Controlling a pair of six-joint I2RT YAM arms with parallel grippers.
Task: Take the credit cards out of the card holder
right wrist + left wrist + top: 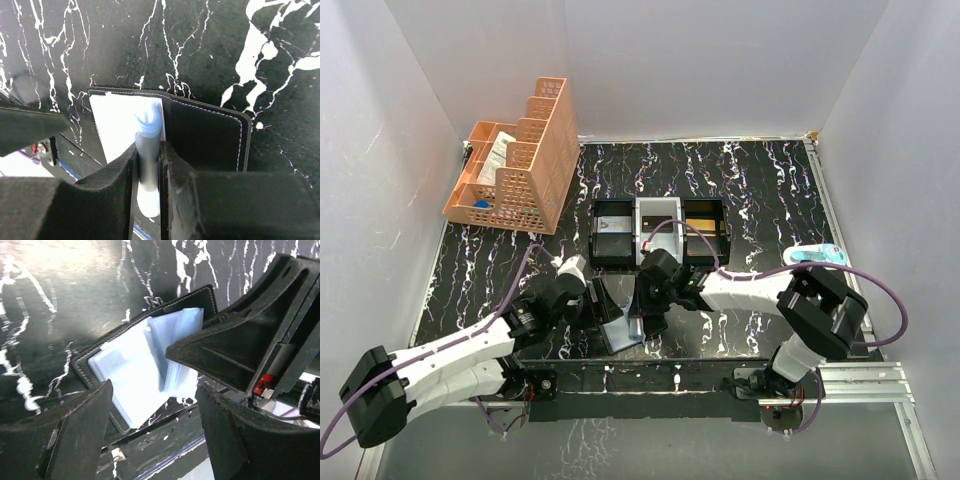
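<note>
Card holder [623,330] lies open on the table [760,190], centre, by the near edge. Tray [660,232] sits behind it at twelve o'clock. Basket [515,165] is out at eleven o'clock in the far left corner. Left gripper [595,305] is at the holder's nine o'clock, right gripper [650,318] at three.

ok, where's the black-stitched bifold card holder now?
Top view: card holder open at the black marbled table's near edge, between left gripper and right gripper, in front of the black-and-white tray.
</note>
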